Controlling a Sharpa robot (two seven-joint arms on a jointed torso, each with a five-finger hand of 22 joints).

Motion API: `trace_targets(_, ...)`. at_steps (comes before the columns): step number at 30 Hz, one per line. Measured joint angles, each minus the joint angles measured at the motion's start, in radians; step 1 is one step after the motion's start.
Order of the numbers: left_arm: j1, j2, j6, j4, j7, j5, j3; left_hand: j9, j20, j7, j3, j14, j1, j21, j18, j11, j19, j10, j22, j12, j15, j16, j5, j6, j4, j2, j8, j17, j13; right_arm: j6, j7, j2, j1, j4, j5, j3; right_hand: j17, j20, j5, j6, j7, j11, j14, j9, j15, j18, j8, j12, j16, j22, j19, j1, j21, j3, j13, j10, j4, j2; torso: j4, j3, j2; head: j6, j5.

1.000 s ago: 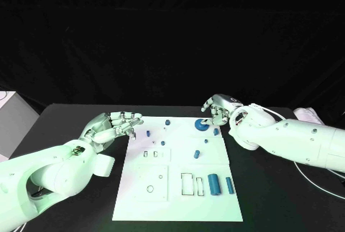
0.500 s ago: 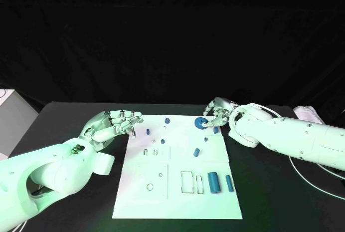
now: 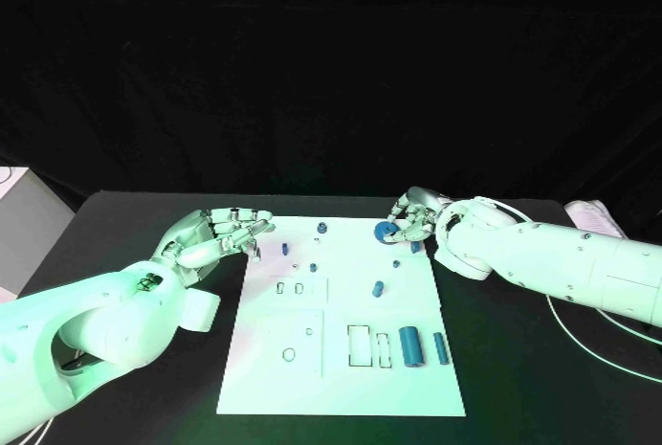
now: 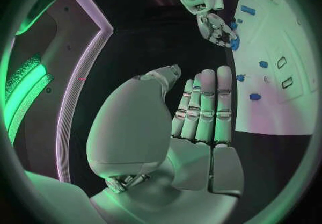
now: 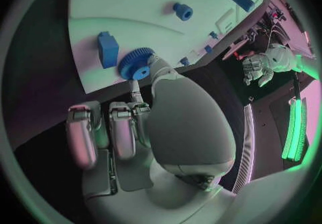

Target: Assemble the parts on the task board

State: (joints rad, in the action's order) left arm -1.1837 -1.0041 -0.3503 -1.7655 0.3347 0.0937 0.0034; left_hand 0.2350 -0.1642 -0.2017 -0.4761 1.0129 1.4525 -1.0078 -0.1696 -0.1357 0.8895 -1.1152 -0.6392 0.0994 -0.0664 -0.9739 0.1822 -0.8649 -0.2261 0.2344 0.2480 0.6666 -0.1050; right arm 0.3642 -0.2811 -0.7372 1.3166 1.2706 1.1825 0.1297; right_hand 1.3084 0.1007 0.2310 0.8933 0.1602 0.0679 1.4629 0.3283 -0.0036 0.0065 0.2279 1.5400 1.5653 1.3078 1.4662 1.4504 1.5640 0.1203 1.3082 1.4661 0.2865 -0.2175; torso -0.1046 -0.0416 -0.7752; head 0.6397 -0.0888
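The white task board point(image 3: 345, 378) lies in the middle of the black table. A blue gear point(image 3: 384, 233) sits near its far right corner. My right hand point(image 3: 419, 217) reaches down on it and pinches the gear point(image 5: 136, 66) between two fingertips, its other fingers curled in. A blue block point(image 5: 107, 49) stands right beside the gear. My left hand point(image 3: 218, 236) hovers over the board's far left edge, holding nothing, with its fingers point(image 4: 204, 108) straight. Small blue pegs point(image 3: 313, 268) and two blue cylinders point(image 3: 409, 344) stand on the board.
A white box point(image 3: 17, 225) stands at the table's left edge. On the right, a white cable point(image 3: 596, 342) loops over the table and a pale object point(image 3: 590, 218) lies beyond my right arm. Empty slots point(image 3: 359, 346) mark the board's near half.
The whole picture has shifted slightly. My right hand has sunk lower onto the gear, which stays in its place on the board. The left hand has hardly moved.
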Motion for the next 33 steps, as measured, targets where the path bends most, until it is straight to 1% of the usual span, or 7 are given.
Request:
trace_targets(9, 0.0, -0.001, 0.0, 0.0, -0.001, 0.001, 0.0, 0.0, 0.0, 0.0, 0.0, 0.0, 0.0, 0.0, 0.0, 0.0, 0.0, 0.0, 0.0, 0.0, 0.0, 0.0, 0.0, 0.0, 0.0, 0.0, 0.0, 0.0, 0.0, 0.002, 0.0, 0.001, -0.001, 0.001, -0.003, 0.0, 0.0, 0.0, 0.005, 0.035, -0.01, 0.0, 0.0, 0.003, 0.0, 0.0, 0.019, 0.006, 0.0, 0.0, 0.0, 0.016, 0.0, 0.057, 0.0, 0.0, -0.007, 0.032, 0.0012, 0.0008, 0.001, 0.0, 0.002)
trace_targets(13, 0.0, -0.001, 0.0, 0.0, -0.001, 0.001, 0.0, 0.001, 0.0, 0.0, 0.0, 0.0, 0.0, 0.0, 0.0, 0.0, 0.0, 0.0, 0.0, 0.0, 0.0, 0.0, 0.0, 0.0, 0.0, 0.0, 0.0, 0.0, 0.0, 0.007, 0.002, 0.001, -0.003, 0.003, 0.002, 0.001, 0.0, 0.0, -0.024, 0.062, -0.019, -0.001, 0.004, -0.002, -0.004, 0.0, 0.019, 0.011, 0.0, 0.0, 0.0, 0.024, 0.0, 0.125, 0.0, 0.0, -0.012, 0.039, 0.0013, 0.0013, 0.001, -0.001, 0.002)
trace_targets(14, 0.0, -0.001, 0.0, 0.0, -0.001, 0.001, 0.0, 0.001, 0.0, 0.0, 0.0, 0.0, 0.0, 0.0, 0.0, 0.0, 0.0, 0.0, 0.0, 0.0, 0.0, 0.0, 0.0, 0.0, 0.0, 0.0, 0.0, 0.0, 0.0, 0.011, 0.003, 0.001, -0.003, 0.004, 0.006, 0.001, 0.0, 0.0, -0.025, 0.068, -0.02, -0.006, 0.006, -0.005, -0.006, 0.0, 0.02, 0.011, 0.0, 0.0, 0.0, 0.024, 0.0, 0.139, 0.0, -0.002, -0.014, 0.039, 0.0013, 0.0014, 0.001, -0.001, 0.002)
trace_targets(18, 0.0, -0.002, 0.001, 0.0, -0.002, 0.001, 0.0, 0.001, 0.0, 0.0, 0.0, 0.0, 0.0, 0.0, 0.0, 0.0, 0.0, 0.0, -0.001, 0.0, 0.0, 0.0, 0.0, 0.0, 0.0, 0.0, 0.0, 0.0, 0.0, 0.026, 0.006, 0.002, -0.004, 0.007, 0.027, 0.001, 0.0, -0.011, -0.079, 0.073, -0.018, -0.013, 0.002, -0.005, -0.013, 0.0, 0.024, 0.011, 0.0, 0.0, 0.0, 0.025, 0.0, 0.192, 0.0, -0.002, -0.024, 0.04, 0.0014, 0.0019, 0.001, -0.002, 0.001)
trace_targets(23, 0.0, -0.002, 0.001, 0.001, -0.003, 0.002, 0.0, 0.001, 0.0, 0.0, 0.0, 0.0, 0.0, 0.0, 0.0, 0.0, 0.0, 0.0, -0.001, 0.0, 0.0, 0.0, 0.0, 0.0, 0.0, 0.0, 0.0, -0.001, 0.0, 0.058, 0.014, 0.002, -0.004, 0.016, 0.061, 0.001, 0.0, -0.011, -0.092, 0.073, -0.018, -0.017, 0.004, -0.005, -0.015, 0.0, 0.024, 0.011, -0.001, 0.0, 0.0, 0.022, 0.0, 0.218, 0.0, 0.002, -0.036, 0.043, 0.0014, 0.0021, 0.001, -0.002, 0.001)
trace_targets(29, 0.0, -0.001, 0.001, 0.002, -0.004, 0.003, 0.0, 0.002, 0.0, 0.0, 0.0, 0.0, 0.0, 0.0, 0.0, 0.0, 0.0, 0.0, -0.002, 0.0, 0.0, 0.0, 0.0, 0.0, 0.0, 0.0, 0.0, -0.002, -0.001, 0.118, 0.027, 0.002, -0.004, 0.062, 0.123, 0.001, 0.0, -0.011, -0.096, 0.073, -0.019, -0.017, 0.004, -0.005, -0.015, 0.0, 0.024, 0.017, -0.001, 0.0, 0.0, 0.014, 0.0, 0.224, 0.0, 0.002, -0.038, 0.05, 0.0013, 0.002, 0.001, -0.004, 0.001)
trace_targets(33, 0.0, 0.001, 0.001, 0.002, -0.004, 0.003, 0.0, 0.002, 0.0, 0.0, 0.0, 0.0, 0.0, 0.0, 0.0, 0.0, 0.0, 0.0, -0.002, 0.0, 0.0, 0.0, 0.0, 0.0, 0.0, 0.0, 0.0, -0.002, -0.001, 0.148, 0.029, 0.005, -0.005, 0.108, 0.178, 0.001, 0.0, -0.018, -0.086, 0.073, -0.019, -0.02, 0.002, -0.005, -0.017, 0.0, 0.025, 0.017, -0.001, 0.0, 0.0, -0.012, 0.0, 0.235, 0.0, -0.002, -0.038, 0.035, 0.0003, 0.002, 0.001, -0.004, 0.001)
